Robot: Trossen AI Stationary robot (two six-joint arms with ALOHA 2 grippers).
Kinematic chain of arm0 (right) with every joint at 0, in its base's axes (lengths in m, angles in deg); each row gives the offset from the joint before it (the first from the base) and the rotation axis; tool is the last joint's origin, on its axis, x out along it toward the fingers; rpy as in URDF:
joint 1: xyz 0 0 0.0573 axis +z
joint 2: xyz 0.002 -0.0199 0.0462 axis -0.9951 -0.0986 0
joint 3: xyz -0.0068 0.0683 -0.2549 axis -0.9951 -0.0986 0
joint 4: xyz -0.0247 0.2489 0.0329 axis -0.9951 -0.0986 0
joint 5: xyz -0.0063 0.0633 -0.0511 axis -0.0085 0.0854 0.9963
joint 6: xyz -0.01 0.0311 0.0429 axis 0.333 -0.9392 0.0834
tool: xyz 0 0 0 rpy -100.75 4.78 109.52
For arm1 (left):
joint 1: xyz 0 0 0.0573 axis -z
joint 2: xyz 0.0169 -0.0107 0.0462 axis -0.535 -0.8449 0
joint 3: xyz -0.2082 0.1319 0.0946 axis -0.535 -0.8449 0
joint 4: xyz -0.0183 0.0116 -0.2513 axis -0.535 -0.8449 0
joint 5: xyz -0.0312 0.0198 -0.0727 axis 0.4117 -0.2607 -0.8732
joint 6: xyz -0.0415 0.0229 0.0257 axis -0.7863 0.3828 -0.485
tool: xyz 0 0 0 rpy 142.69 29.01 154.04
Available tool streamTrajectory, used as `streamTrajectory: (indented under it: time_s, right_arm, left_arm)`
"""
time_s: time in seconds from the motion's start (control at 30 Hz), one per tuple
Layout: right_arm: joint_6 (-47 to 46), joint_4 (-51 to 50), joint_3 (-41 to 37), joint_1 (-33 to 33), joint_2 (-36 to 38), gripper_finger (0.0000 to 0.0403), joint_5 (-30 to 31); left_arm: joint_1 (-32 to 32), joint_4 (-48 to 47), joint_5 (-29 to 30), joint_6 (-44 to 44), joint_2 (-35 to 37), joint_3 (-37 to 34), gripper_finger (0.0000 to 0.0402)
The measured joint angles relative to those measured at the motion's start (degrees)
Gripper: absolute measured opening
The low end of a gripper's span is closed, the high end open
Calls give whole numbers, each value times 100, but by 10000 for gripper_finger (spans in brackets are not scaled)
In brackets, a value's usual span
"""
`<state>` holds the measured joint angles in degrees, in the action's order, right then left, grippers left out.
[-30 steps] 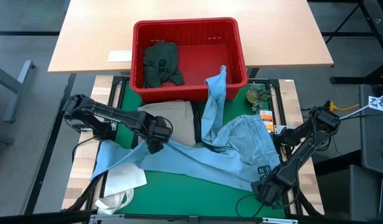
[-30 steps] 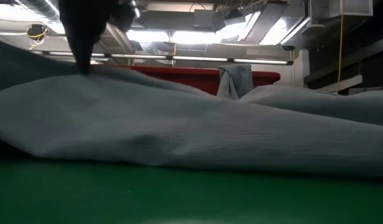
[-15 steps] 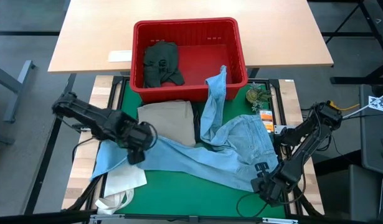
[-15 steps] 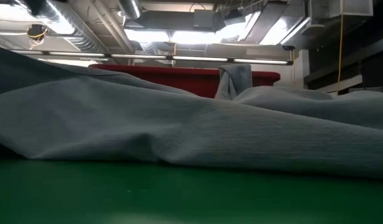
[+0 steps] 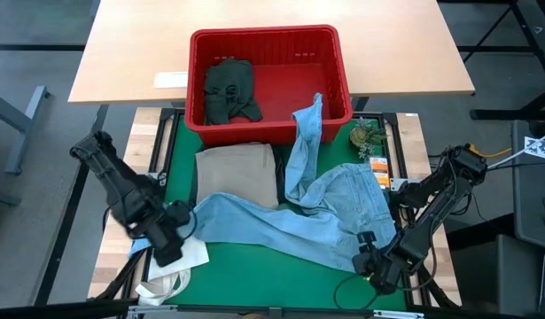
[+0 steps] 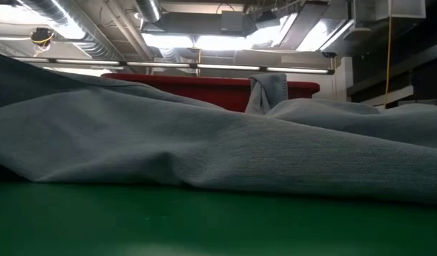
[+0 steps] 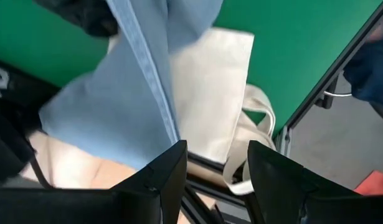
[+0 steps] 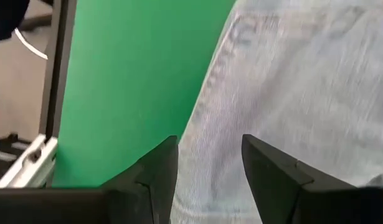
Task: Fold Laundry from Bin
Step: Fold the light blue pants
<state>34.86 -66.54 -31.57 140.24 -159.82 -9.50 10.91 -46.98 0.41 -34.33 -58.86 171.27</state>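
1. High view shows the red bin (image 5: 270, 75) at the far edge of the green mat (image 5: 263, 275), with a dark green piece (image 5: 230, 89) inside it.
2. Light blue jeans (image 5: 290, 221) are sprawled across the mat, one leg hanging over the bin's rim, the other trailing toward the left side.
3. Khaki trousers (image 5: 237, 170) lie flat just in front of the bin, partly under the jeans; they look like the only garment already laid out neatly.
4. A white tote bag (image 5: 176, 266) sits at the mat's near left corner.
5. Left gripper (image 5: 168, 246) is over that corner; the left wrist view shows its fingers (image 7: 169, 180) apart, with the edge of a blue cloth (image 7: 116, 118) running down to the left finger's tip. Whether it pinches the cloth, I cannot tell.
6. Right gripper (image 5: 371, 263) hangs at the jeans' near right edge, fingers (image 8: 157, 174) spread over denim, not clearly gripping.
7. My judgement: the task is at an early stage. The jeans are unfolded, and the green piece is not out yet.
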Motion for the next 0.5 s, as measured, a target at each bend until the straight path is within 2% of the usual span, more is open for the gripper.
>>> streamTrajectory:
  time_s: [0.13, 0.27, 0.5]
  right_arm:
    - [2, 258, 0, -4, 0, 177, 401]
    - [8, 527, 0, -4, 0, 177, 1126]
    - [324, 748, 0, -56, 0, 177, 2466]
  left_arm:
    - [549, 1, 125, -711, 0, 0, 163]
    - [1035, 11, 387, -1432, -15, -93, 163]
    - [1595, 246, -108, -2233, -20, -570, 163]
